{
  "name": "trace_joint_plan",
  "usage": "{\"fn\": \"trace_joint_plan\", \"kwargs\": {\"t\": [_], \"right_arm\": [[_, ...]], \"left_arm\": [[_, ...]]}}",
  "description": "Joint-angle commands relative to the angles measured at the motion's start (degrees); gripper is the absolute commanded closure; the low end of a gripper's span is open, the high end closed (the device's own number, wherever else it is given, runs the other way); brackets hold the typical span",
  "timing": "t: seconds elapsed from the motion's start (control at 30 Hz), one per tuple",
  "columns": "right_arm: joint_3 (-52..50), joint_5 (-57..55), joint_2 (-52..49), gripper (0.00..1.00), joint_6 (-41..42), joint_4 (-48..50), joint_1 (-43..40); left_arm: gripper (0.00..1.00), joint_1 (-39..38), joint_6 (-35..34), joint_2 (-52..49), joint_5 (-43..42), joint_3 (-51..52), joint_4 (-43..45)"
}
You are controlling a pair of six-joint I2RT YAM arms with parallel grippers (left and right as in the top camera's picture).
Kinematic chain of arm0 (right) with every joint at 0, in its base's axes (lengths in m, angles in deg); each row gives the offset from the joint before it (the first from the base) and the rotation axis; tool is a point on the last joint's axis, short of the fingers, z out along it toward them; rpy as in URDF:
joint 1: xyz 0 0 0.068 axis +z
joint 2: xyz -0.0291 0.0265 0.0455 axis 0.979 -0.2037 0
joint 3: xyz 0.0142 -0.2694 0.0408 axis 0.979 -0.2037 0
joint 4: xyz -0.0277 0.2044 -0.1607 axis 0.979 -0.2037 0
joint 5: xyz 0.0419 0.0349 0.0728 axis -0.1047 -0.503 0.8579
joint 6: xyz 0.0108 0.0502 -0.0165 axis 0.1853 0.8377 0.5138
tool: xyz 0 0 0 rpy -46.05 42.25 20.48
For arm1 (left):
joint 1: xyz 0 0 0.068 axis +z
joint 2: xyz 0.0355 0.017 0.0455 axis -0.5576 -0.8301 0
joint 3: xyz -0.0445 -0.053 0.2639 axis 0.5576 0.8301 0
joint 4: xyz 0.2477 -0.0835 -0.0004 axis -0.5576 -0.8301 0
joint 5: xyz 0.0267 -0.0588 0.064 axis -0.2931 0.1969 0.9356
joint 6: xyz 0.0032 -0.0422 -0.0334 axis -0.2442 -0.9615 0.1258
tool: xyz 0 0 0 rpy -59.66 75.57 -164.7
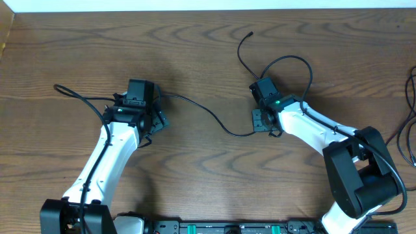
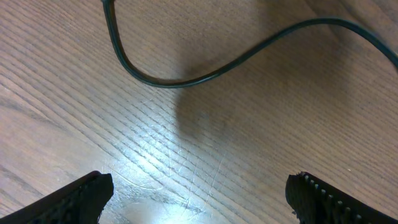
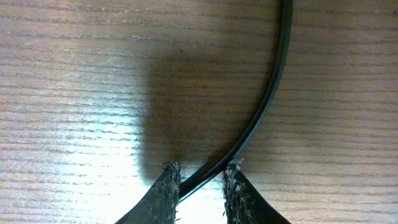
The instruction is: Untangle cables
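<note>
A thin black cable (image 1: 242,134) lies across the wooden table. It runs from beside my left gripper (image 1: 155,117), dips to my right gripper (image 1: 263,123), then loops up to a small plug end (image 1: 251,33). In the right wrist view the cable (image 3: 267,106) passes diagonally between my right gripper (image 3: 202,171) fingers. They stand narrow around it with a small gap left. My left gripper (image 2: 199,186) is wide open well above bare wood, with the cable (image 2: 168,84) curving ahead of it, untouched.
More dark cables (image 1: 411,117) hang at the table's right edge. A black rail (image 1: 227,227) runs along the front edge between the arm bases. A pale strip (image 1: 208,4) borders the table's far edge.
</note>
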Motion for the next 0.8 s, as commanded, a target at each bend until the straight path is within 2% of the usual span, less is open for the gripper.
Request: {"fn": "trace_joint_plan", "kwargs": {"t": [0.0, 0.1, 0.13, 0.17, 0.27, 0.4, 0.6, 0.77], "right_arm": [[-1.0, -1.0, -0.8, 0.81, -0.3, -0.7, 0.9], [-1.0, -0.9, -0.8, 0.78, -0.3, -0.8, 0.9], [-1.0, -0.6, -0.8, 0.69, -0.3, -0.9, 0.9], [-1.0, -0.1, -0.8, 0.64, -0.3, -1.0, 0.8], [-1.0, 0.4, -0.8, 0.68, 0.7, -2.5, 0.9], [-1.1, -1.5, -0.9, 0.65, 1.2, -4.8, 0.9], [-1.6, -16.1, -0.9, 0.68, -0.6, -9.2, 0.3], [-1.8, -24.3, -0.9, 0.58, -5.9, -10.6, -2.7]], "left_arm": [[0.05, 0.2, 0.6, 0.2, 0.7, 0.1, -0.2], [0.05, 0.2, 0.6, 0.2, 0.7, 0.1, -0.2], [0.05, 0.2, 0.6, 0.2, 0.7, 0.1, -0.2], [0.05, 0.2, 0.6, 0.2, 0.7, 0.1, -0.2], [0.05, 0.2, 0.6, 0.2, 0.7, 0.1, -0.2], [0.05, 0.2, 0.6, 0.2, 0.7, 0.1, -0.2], [0.05, 0.2, 0.6, 0.2, 0.7, 0.1, -0.2], [0.05, 0.2, 0.6, 0.2, 0.7, 0.1, -0.2]]}}
